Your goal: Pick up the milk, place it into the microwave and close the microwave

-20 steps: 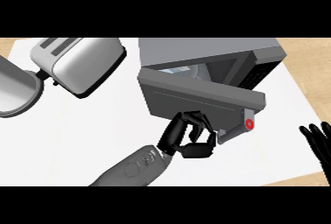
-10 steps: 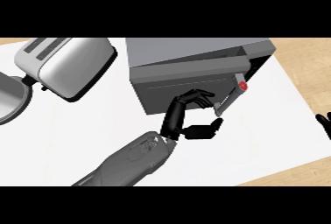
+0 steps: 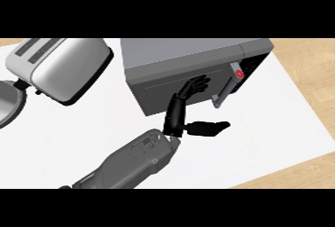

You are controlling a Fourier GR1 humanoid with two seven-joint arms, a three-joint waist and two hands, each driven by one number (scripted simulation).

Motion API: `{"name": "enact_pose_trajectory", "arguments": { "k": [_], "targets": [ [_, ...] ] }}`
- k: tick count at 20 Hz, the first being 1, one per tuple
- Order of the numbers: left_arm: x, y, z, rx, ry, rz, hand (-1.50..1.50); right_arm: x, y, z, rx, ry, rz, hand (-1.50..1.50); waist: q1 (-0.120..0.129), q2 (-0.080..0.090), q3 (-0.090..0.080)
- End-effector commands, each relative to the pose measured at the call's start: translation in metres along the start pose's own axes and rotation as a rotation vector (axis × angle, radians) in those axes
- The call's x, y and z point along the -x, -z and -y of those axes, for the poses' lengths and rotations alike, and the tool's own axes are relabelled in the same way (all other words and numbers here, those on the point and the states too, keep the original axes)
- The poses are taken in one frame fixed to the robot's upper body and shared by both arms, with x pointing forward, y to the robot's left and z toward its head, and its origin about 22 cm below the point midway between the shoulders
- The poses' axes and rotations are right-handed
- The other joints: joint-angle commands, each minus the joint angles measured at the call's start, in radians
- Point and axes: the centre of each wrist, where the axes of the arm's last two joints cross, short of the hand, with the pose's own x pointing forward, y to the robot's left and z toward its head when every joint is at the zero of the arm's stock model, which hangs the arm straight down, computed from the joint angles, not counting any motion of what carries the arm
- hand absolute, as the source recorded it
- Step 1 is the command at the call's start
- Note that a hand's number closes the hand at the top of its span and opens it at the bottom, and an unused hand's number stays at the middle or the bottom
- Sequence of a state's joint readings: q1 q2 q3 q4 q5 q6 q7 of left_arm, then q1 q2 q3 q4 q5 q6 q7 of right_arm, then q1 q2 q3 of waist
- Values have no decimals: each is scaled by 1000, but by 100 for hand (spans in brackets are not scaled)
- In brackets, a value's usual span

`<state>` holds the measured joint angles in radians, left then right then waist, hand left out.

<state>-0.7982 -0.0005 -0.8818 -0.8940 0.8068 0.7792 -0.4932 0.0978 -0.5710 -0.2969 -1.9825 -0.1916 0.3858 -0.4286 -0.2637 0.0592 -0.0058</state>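
Note:
The grey microwave point(image 3: 189, 55) stands at the top centre. Its door point(image 3: 163, 88) is shut flat against the body, with a dark control panel at the right side by the handle point(image 3: 222, 95) and the red button point(image 3: 239, 73). My left hand point(image 3: 178, 108) is open, its straight fingers point(image 3: 195, 85) resting on the door's front and its thumb sticking out to the right. The milk shows nowhere in the view. My right hand is out of view.
A silver toaster point(image 3: 62, 66) sits at the upper left, with part of a round grey pan point(image 3: 8, 102) at the left edge. The white counter top point(image 3: 262, 142) ends in a wooden surface point(image 3: 314, 57) on the right.
The microwave door has swung from partly open to shut, with my left hand following it upward. My right hand has slid off the right edge of the view.

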Motion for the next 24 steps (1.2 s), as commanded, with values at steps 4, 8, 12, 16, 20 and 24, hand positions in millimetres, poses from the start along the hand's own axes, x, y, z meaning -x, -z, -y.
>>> {"name": "enact_pose_trajectory", "arguments": {
  "k": [4, 8, 12, 16, 20, 24],
  "targets": [
    [-14, 24, -4, -107, -33, 7, -150, -6, 17, 14, 6, -97, 38, 150, 3, 22, -1],
    [-14, 25, -4, -107, -39, 14, -150, -6, 22, 18, 6, -114, 41, 150, 1, 25, 1],
    [-16, 30, -3, -113, -34, 30, -150, -5, 27, 24, 2, -128, 49, 150, -2, 28, 3],
    [-17, 32, -3, -113, -44, 36, -150, -3, 31, 28, -3, -136, 38, 150, 6, 32, 3],
    [-15, 31, -3, -117, -55, 31, -150, -3, 37, 30, 2, -145, 44, 150, 3, 34, 2],
    [-14, 28, -1, -98, -48, 46, -150, 37, 21, -6, 87, 255, 17, -150, 18, 43, 8]
  ]
}}
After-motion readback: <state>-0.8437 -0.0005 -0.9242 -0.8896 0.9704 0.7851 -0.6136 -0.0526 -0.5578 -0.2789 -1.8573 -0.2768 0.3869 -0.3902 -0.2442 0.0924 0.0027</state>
